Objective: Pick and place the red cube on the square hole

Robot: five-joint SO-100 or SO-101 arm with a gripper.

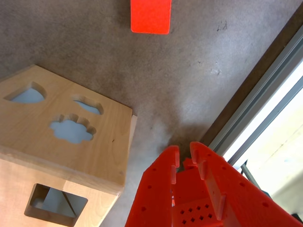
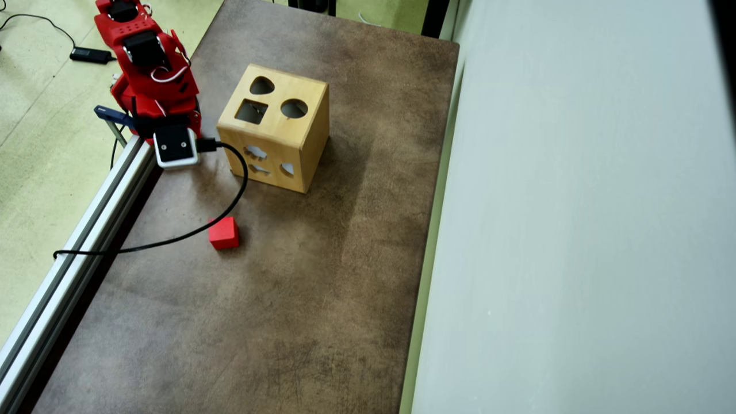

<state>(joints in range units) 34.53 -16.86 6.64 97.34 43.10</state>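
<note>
**Red cube alone on the table, arm folded by the rail**

Seen from the overhead view, a metal rail (image 2: 86,230) runs along the left edge of the brown table (image 2: 322,299). The red arm (image 2: 146,63) sits at the top left, folded over that edge, with a white camera block (image 2: 173,146) at its lower end and a black cable (image 2: 190,230) looping from it down across the tabletop. Just right of the arm stands the wooden box (image 2: 276,129). On its top face the square hole (image 2: 251,111) lies at the left, a round hole (image 2: 294,108) to its right and a rounded heart-like hole (image 2: 261,85) above it. The red cube (image 2: 223,233) rests on the table below the box, well apart from it and touching nothing but the table, right next to the cable.

In the wrist view, the box (image 1: 57,142) fills the lower left, the cube (image 1: 150,16) sits at the top edge, and the gripper (image 1: 184,153) enters from the bottom. Its two red fingers are close together at the tips, only a narrow gap between them, with nothing held.
</note>
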